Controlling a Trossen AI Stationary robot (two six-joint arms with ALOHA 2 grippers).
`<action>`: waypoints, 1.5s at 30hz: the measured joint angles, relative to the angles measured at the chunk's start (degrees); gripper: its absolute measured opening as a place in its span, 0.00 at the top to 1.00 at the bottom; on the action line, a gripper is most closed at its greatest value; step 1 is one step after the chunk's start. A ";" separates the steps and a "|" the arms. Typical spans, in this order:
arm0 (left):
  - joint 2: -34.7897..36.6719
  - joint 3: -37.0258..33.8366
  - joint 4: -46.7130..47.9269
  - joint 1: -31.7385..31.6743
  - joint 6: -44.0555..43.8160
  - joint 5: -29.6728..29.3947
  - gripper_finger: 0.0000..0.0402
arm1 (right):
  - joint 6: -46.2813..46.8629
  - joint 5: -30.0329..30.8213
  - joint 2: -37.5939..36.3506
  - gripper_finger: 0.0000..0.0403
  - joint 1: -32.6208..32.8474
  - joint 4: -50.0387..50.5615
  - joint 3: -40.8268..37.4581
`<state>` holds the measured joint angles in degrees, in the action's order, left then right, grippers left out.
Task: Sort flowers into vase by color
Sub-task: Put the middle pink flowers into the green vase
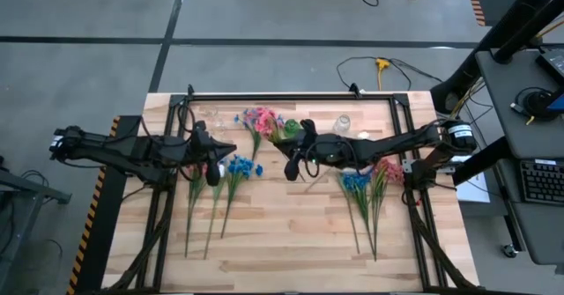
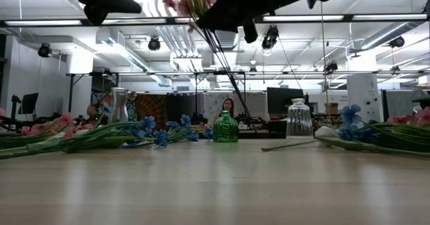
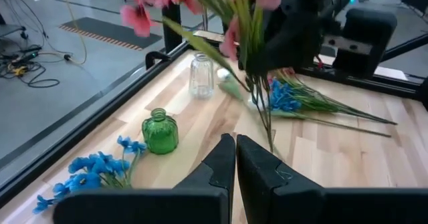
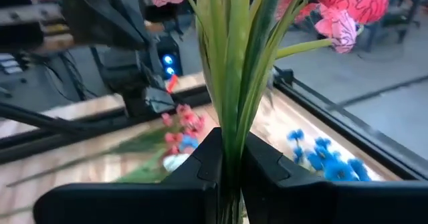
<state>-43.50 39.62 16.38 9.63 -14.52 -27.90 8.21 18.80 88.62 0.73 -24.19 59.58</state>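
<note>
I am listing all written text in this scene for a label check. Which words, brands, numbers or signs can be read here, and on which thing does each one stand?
None can be read.
The green vase and the clear vase show no label.
The keyboard beside the table has keys too small to read.
The monitors in the room behind show no readable text.
The right gripper, fingers shut on the pink flowers, bears no marking.
</note>
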 joint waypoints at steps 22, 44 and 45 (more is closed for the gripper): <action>-2.64 0.00 -0.03 -0.01 1.99 -0.06 1.00 | -15.16 -11.80 0.70 0.93 -4.00 -46.14 -14.53; -6.99 5.24 8.96 0.13 7.71 -0.02 1.00 | -4.36 -45.12 -1.75 0.93 -16.20 -30.80 -3.53; -6.88 5.27 9.13 0.13 7.52 0.00 1.00 | -4.88 -45.09 -2.14 0.93 -16.15 -30.62 -3.56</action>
<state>-50.38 44.88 25.52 9.76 -7.00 -27.90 3.34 -26.28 86.48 -15.42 -54.81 56.02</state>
